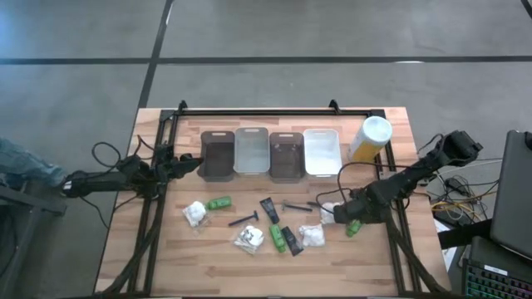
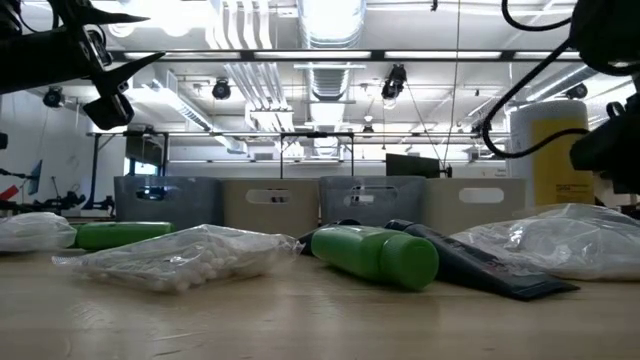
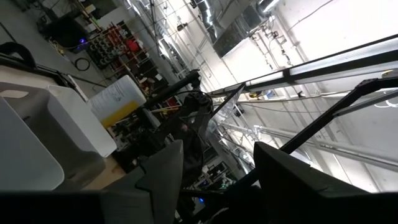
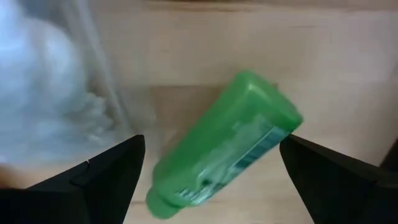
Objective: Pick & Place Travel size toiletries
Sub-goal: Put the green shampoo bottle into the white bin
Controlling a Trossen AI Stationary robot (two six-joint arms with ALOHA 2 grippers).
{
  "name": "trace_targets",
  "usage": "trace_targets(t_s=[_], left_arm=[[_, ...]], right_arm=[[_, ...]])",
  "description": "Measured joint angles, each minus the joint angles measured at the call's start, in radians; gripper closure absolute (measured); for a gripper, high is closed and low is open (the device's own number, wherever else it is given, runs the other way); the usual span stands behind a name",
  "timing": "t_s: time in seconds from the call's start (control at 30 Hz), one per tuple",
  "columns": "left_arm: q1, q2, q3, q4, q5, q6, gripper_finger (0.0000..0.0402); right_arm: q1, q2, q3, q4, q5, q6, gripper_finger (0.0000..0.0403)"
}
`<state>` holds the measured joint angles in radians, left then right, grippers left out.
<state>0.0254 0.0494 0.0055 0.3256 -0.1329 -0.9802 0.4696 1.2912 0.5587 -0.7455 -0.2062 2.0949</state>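
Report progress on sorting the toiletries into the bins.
Done: nothing that shows; the four bins look empty from above. In hand: the right pincer is open and low over a green bottle lying on the table, not gripped. The left pincer waits by the darkest bin. Left: the packets, the other green bottles, black tubes and razors, all on the table.

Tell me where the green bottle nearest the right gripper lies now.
In the high view the green bottle lies on the table's right side, under the open right gripper, with a white packet beside it; the right wrist view shows it between the jaws.
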Motion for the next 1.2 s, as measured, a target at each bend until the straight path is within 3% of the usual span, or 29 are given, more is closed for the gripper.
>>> trace_targets(t_s=[0.27, 0.93, 1.2], left_arm=[[0.0, 0.0, 0.0, 0.0, -0.025, 0.001, 0.02], [0.0, 0.0, 0.0, -0.005, -0.081, 0.008, 0.02], [0.0, 0.0, 0.0, -0.005, -0.08, 0.008, 0.02]], right_arm=[[0.001, -0.001, -0.054, 0.069, -0.042, -0.007, 0.0051], [0.002, 0.002, -0.015, 0.111, -0.059, -0.09, 0.0273], [0.002, -0.033, 0.047, 0.092, -0.064, -0.109, 0.0288]])
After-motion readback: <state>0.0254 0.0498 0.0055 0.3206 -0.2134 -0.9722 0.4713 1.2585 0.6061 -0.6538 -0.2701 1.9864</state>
